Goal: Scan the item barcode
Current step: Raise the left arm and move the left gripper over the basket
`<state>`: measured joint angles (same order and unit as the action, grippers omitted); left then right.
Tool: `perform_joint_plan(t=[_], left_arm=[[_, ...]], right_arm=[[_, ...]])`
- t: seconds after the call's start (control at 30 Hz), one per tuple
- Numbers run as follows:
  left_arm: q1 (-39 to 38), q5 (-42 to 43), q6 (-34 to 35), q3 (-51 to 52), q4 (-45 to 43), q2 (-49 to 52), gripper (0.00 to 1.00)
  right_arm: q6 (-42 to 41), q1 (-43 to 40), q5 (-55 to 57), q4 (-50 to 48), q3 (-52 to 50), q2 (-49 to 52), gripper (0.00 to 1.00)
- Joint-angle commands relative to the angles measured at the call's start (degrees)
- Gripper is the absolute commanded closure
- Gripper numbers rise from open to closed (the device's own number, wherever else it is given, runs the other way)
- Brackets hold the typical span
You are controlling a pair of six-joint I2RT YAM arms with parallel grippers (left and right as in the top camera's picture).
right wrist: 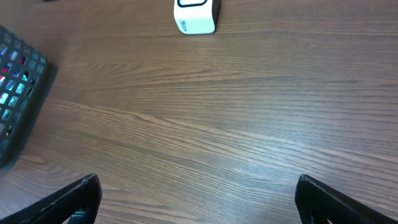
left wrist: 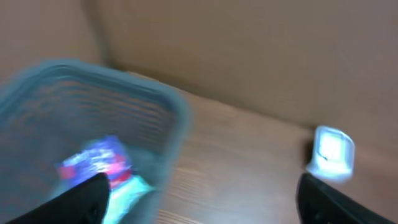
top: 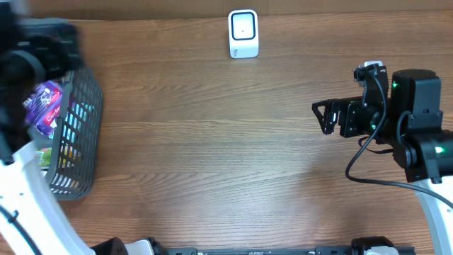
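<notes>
While left pincer (left wrist: 199,194) gapes by grey basket (top: 88,120) of packets (top: 46,106), right pincer (top: 320,118) released over table (top: 212,156), white scanner (top: 243,33) well apart

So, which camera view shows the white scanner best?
The overhead view: the white scanner is whole and sharp there. The right wrist view cuts off its top at the picture's edge; the left wrist view shows only a blur of it.

No lettering could be read. The purple packet (top: 44,103) in the basket (top: 88,134), at nine o'clock on the table (top: 212,142), carried white print too blurred to make out. The white scanner (right wrist: 195,15), at twelve o'clock, bore a small blue mark on its side, too small to read.
</notes>
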<state>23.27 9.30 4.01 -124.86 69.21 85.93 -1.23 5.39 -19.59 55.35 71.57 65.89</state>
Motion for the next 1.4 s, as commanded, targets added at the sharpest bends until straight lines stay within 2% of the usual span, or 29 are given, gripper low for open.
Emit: perform_joint_plan(t=[0.0, 0.07, 0.1, 0.13, 0.17, 0.37, 0.67, 0.83, 1.13, 1.2, 1.23, 1.27, 1.37], left_arm=[[6.6, -5.6, 4.3, 0.2, 0.3, 1.2, 0.17], [9.7, -7.4, 4.4, 1.0, 1.8, 1.9, 0.18], [11.0, -7.4, 4.4, 1.4, 2.8, 2.6, 0.14], [12.2, -7.4, 4.4, 1.9, 3.8, 3.3, 0.01], [13.2, -7.4, 4.4, 2.6, 4.4, 4.3, 0.00], [17.4, -7.2, 4.3, 6.1, 3.0, 14.2, 0.03], [17.5, -2.1, -4.9, 6.1, -3.9, 29.0, 0.07], [16.5, -1.6, -10.2, 6.1, -5.0, 36.5, 0.09], [14.6, -1.8, -14.4, 6.1, -6.6, 45.7, 0.14], [14.5, -1.8, -15.1, 6.1, -6.9, 47.3, 0.20], [14.5, -1.8, -15.2, 6.1, -6.9, 48.0, 0.31], [14.5, -1.8, -15.2, 6.1, -6.9, 48.8, 0.50], [14.5, -1.7, -15.2, 6.1, -6.8, 49.7, 0.92]], right_arm=[[0.7, 0.1, -0.7, -0.4, 1.2, 0.5, 0.00], [0.6, 0.1, -0.7, -0.8, 1.2, 0.8, 0.00], [0.6, 0.1, -0.7, -0.9, 1.2, 0.9, 0.00], [0.6, 0.1, -0.7, -1.0, 1.2, 1.0, 0.00], [0.6, 0.1, -0.7, -1.1, 1.2, 1.1, 0.00], [0.5, 0.1, -0.7, -0.8, 1.2, 1.7, 0.00], [-0.3, 0.1, -0.7, -0.5, 1.2, 1.7, 0.00], [-0.9, 0.1, -0.7, -0.5, 1.2, 1.7, 0.00], [-1.8, 0.1, -1.1, -0.1, 1.2, 1.7, 0.00], [-1.8, 0.1, -1.1, 0.2, 1.2, 1.7, 0.00], [-1.8, 0.1, -1.1, 0.3, 1.2, 1.7, 0.00], [-1.8, 0.1, -1.1, 0.3, 1.2, 1.7, 0.00], [-1.8, 0.1, -1.1, 0.3, 1.2, 1.7, 0.00]])
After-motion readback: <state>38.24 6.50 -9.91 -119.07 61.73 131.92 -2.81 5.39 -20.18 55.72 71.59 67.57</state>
